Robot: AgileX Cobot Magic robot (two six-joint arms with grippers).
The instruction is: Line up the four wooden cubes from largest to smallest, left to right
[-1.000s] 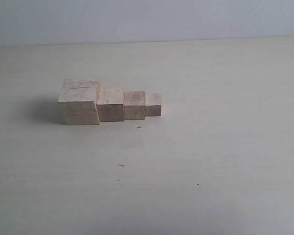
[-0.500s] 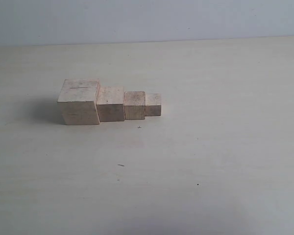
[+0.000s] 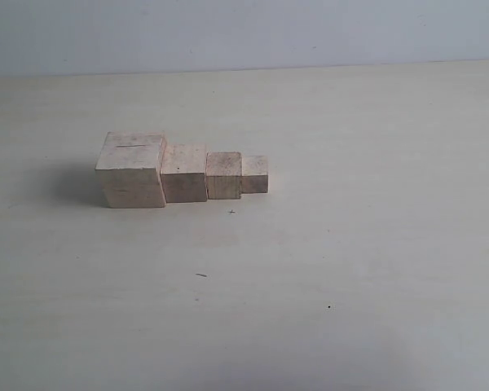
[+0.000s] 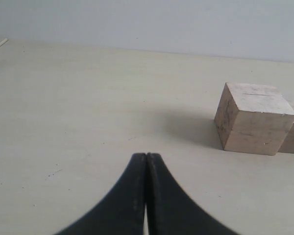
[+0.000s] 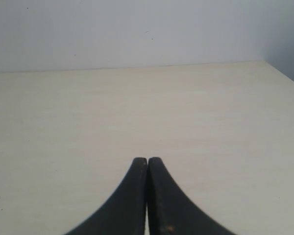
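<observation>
Four pale wooden cubes stand side by side in a row on the table. From left to right they are the largest cube with a thin dark crack on top, the second cube, the third cube and the smallest cube. Neighbours touch or nearly touch. Neither arm shows in the exterior view. The left wrist view shows the largest cube well away from my left gripper, which is shut on nothing. My right gripper is shut and empty over bare table, with no cube in its view.
The pale table stretches around the row, with a light wall behind its far edge. A few small dark specks mark the surface in front of the cubes.
</observation>
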